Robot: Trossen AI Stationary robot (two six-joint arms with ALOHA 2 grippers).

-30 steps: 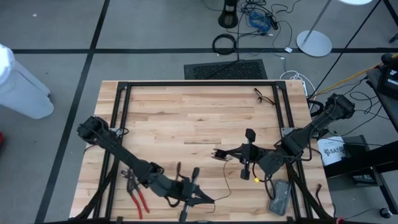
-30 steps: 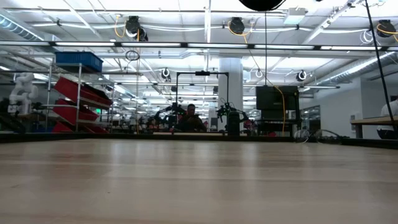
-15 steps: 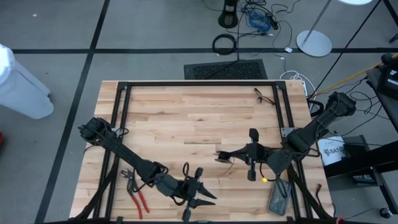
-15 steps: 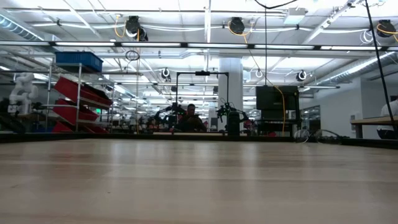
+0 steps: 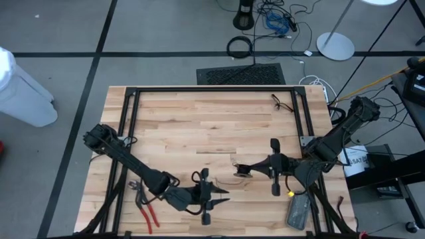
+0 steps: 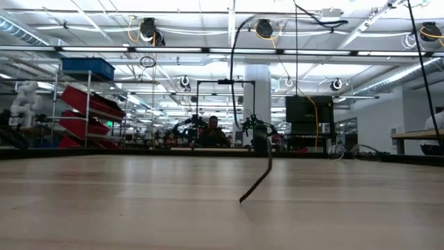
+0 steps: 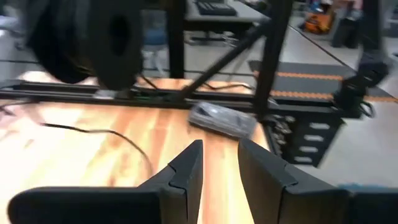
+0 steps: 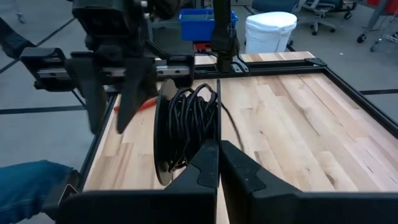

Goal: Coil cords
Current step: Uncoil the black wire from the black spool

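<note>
While right gripper [image 5: 240, 170] pinches one cord [image 8: 186, 134], left gripper [image 5: 226, 192] empty.

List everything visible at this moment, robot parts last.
table: one, light wood with black frame, under both arms.
cord: one, thin and black, coiled at the right claw, tail reaching the table.
pliers: one, red handles, near edge by the left arm.
grey device: one, grey, near edge by the right arm.
cable ring: one, black, floor beyond the table.
bin: one, white, floor at left.
left claw: open, empty, over the near edge.
right claw: shut on the cord, mid-table.
</note>
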